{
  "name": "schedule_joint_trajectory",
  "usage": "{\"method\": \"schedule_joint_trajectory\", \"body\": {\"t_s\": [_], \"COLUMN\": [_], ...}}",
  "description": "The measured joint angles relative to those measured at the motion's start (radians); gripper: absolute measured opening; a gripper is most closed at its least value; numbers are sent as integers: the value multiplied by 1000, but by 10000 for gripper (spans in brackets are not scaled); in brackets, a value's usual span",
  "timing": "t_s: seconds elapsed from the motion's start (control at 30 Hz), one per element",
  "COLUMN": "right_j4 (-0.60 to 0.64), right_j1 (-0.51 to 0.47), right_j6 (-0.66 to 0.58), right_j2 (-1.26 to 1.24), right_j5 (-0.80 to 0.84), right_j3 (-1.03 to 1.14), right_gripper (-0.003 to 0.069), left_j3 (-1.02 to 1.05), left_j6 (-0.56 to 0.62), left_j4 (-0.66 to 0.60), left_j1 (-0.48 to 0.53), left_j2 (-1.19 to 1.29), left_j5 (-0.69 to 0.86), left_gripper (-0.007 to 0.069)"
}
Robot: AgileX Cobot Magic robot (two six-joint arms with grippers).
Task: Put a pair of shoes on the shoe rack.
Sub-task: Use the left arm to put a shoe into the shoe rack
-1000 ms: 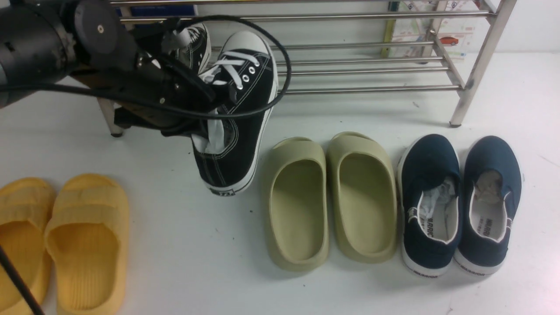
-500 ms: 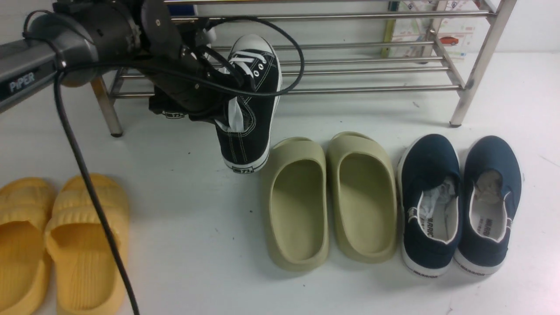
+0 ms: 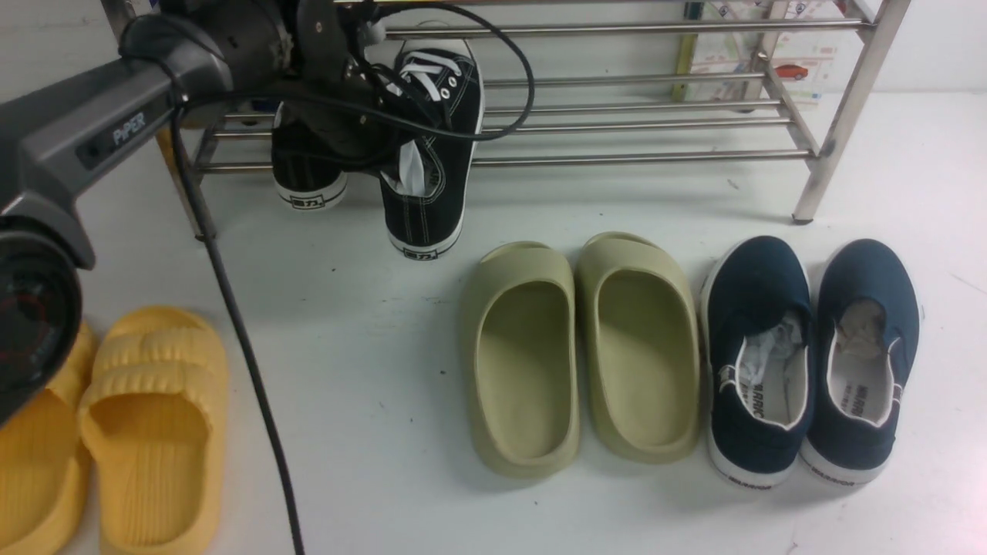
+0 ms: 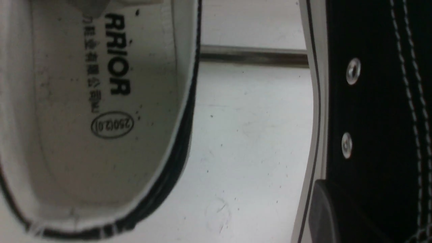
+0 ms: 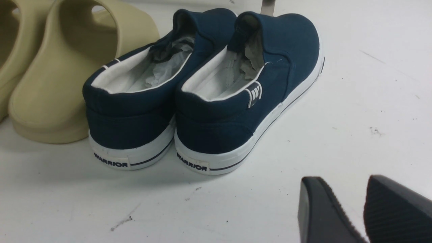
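Black canvas, the pair of shoes (image 3: 432, 166) hung toes-first over the lower bars of the shoe rack (image 3: 640, 158), heels overhanging. The left pincer (image 3: 370, 142) pinched only the right-hand shoe's inner collar, apparently to seat it.

**Left arm** (image 3: 100, 139): the grey link rises from the near left and reaches forward toward the centre. The wrist (image 3: 231, 35) sits high at the far end. A black cable (image 3: 231, 308) trails down from it.

**Left gripper** (image 3: 375, 135): closed, clamped on the right-hand shoe of the black pair. One black fingertip (image 4: 334, 216) lies against canvas in the left wrist view.

**Right gripper** (image 5: 351, 216): the jaws are parted with a clear gap and nothing between them. Both ribbed black fingertips (image 5: 317, 209) are visible.
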Motion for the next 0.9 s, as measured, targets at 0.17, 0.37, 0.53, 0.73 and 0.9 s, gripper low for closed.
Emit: {"method": "schedule_joint_trajectory", "body": {"t_s": [0.17, 0.37, 0.53, 0.73, 0.9], "right_j4": [0, -4, -4, -4, -4], "right_j1": [0, 0, 0, 0, 0], "right_j6": [0, 0, 0, 0, 0], "right_j2": [0, 0, 0, 0, 0], "right_j5": [0, 0, 0, 0, 0], "right_j3": [0, 0, 0, 0, 0], "right_gripper": [239, 239, 239, 239, 239], "left_j3": [-106, -147, -148, -154, -154], "left_j6": [-46, -119, -146, -172, -217], "left_j4": [51, 130, 191, 215, 227], "left_j1": [0, 1, 1, 1, 1], "left_j2": [73, 98, 99, 110, 133], "left_j5": [33, 44, 17, -20, -37], "left_gripper": [-13, -13, -13, -9, 39]}}
